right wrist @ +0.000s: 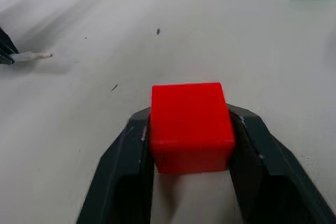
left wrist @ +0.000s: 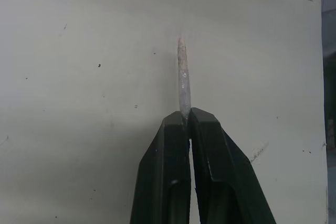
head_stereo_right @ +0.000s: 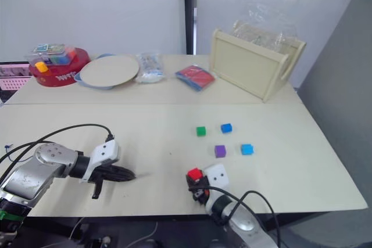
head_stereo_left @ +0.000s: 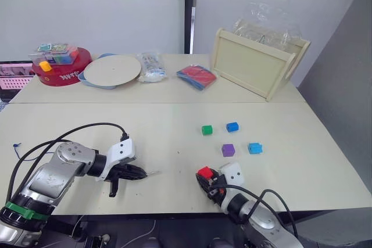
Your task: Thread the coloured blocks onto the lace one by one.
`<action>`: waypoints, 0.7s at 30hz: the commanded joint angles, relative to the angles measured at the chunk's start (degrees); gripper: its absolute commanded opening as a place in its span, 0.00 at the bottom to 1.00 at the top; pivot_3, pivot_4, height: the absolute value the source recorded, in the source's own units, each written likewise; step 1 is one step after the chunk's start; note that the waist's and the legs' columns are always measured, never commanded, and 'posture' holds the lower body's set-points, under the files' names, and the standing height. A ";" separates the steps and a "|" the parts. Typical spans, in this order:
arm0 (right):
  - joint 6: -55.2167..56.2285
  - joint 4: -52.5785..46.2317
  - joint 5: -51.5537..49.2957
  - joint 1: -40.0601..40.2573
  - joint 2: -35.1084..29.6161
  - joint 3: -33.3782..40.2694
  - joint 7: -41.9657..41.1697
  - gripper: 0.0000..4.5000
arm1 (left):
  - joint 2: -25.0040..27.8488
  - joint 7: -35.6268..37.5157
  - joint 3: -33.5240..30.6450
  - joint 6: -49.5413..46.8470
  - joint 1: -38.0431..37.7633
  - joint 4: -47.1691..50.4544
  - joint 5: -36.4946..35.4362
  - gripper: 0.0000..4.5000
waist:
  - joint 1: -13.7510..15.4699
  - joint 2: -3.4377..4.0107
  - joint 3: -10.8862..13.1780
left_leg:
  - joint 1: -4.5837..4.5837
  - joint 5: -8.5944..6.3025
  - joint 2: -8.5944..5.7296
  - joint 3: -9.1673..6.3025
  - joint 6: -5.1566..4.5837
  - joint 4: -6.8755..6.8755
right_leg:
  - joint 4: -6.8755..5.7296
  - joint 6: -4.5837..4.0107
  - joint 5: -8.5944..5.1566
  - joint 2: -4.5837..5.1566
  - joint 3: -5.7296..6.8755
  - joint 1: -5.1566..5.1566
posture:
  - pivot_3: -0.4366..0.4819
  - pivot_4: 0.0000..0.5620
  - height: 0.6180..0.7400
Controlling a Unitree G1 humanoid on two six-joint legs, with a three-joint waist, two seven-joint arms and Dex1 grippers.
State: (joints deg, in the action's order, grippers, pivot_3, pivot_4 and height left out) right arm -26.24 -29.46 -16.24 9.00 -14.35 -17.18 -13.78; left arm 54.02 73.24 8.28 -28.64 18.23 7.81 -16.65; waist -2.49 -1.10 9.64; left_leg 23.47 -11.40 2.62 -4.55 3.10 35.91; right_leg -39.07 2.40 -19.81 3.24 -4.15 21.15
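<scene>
My left gripper (head_stereo_left: 141,172) is low over the table's front left, shut on the lace's stiff pale tip (left wrist: 182,74), which sticks out past the fingertips toward the right. A thin dark-blue strand of the lace (head_stereo_left: 17,145) shows near the table's left edge. At the front centre my right gripper (head_stereo_left: 207,178) is opening around the red block (right wrist: 191,124), a short way right of the tip (right wrist: 32,55). The green block (head_stereo_left: 207,130), blue block (head_stereo_left: 232,126), purple block (head_stereo_left: 228,150) and cyan block (head_stereo_left: 254,148) lie loose on the table behind the right gripper.
Along the back of the table stand a red round tub (head_stereo_left: 65,72) with toys on top, a pale plate (head_stereo_left: 111,69), a clear packet (head_stereo_left: 151,66), a red-and-blue pack (head_stereo_left: 196,76) and a tilted wooden tray (head_stereo_left: 253,65). Black cables loop over my left arm.
</scene>
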 commanded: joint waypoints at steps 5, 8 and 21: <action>-4.16 -8.04 -8.70 -4.05 -12.72 6.45 -15.23 1.00 | 0.69 -0.99 -1.99 -0.28 -1.34 3.05 -0.78 0.00 | 0.13 -0.02 0.03 | 0.05 0.00 -0.05 0.00 0.00 0.06 | 0.01 0.00 0.00 0.05 0.00 -0.01 | 0.48 0.27 1.00; -5.18 -6.60 -11.60 -9.68 -19.39 8.43 -23.59 1.00 | 1.01 -1.23 -2.41 -0.28 -2.55 4.46 -1.04 0.00 | -0.11 -0.02 0.03 | 0.03 0.00 0.00 -0.02 0.00 0.04 | 0.00 0.00 0.00 0.00 0.02 -0.02 | 0.48 0.27 1.00; 19.46 29.85 -0.18 -40.42 -25.13 -4.94 -65.36 1.00 | 2.65 -2.33 -4.20 -1.54 -7.23 10.47 -2.42 0.00 | -0.05 -0.05 0.06 | 0.06 0.00 -0.01 0.00 -0.01 0.11 | 0.05 -0.01 0.01 0.01 0.03 -0.02 | 0.48 0.27 1.00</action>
State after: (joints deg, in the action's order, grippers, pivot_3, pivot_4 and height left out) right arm -12.49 -4.37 -18.88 -29.37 -40.50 -20.75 -74.87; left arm 55.61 71.30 5.69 -29.29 11.65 15.54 -18.12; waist -2.54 -1.15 9.70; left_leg 23.53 -11.40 2.61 -4.55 3.09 36.03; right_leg -39.02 2.39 -19.81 3.25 -4.12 21.13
